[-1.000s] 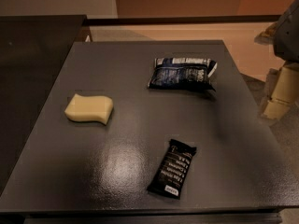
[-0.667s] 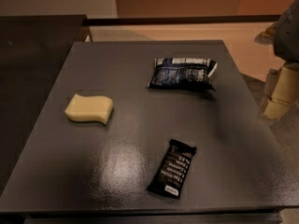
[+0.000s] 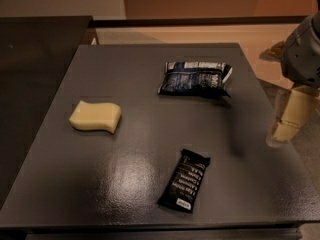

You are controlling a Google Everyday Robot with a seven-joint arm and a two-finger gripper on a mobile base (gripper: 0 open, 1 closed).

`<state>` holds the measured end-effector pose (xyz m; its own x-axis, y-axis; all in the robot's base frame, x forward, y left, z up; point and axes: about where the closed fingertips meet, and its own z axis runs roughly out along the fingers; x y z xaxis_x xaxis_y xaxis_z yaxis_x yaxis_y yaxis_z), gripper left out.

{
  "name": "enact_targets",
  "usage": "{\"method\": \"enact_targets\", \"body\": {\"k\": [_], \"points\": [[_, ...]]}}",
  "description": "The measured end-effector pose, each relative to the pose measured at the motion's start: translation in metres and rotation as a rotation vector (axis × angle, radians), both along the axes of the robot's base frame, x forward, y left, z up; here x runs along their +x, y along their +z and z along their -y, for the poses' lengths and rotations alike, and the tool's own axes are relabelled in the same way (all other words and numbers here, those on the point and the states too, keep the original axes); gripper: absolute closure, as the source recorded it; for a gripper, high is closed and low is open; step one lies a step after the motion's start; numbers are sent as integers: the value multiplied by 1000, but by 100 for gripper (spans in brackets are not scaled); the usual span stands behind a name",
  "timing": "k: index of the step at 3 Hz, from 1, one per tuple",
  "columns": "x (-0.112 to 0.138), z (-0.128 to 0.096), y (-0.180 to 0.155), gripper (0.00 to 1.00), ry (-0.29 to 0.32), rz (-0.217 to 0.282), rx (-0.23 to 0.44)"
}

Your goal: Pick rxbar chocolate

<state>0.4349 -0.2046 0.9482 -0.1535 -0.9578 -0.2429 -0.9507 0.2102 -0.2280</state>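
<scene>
gripper [image 3: 291, 115] hangs pointing down at the frame's right edge, whether spread or pressed together unclear; chocolate bar [image 3: 184, 187] lies lower centre.

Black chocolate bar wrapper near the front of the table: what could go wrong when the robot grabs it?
1. The slim flat black bar wrapper lies flush on the dark grey table, so the end effector, now by the table's right edge, might slide it instead of lifting it.
2. It sits near the front edge, so a nudge could push it off.
</scene>
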Motion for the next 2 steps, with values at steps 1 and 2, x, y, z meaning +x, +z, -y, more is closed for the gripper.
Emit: {"method": "enact_targets", "body": {"k": [1,2], "points": [[-3,-15,-29,0,69,-21,31],[-10,-36,-61,0,168,-64,84]]}}
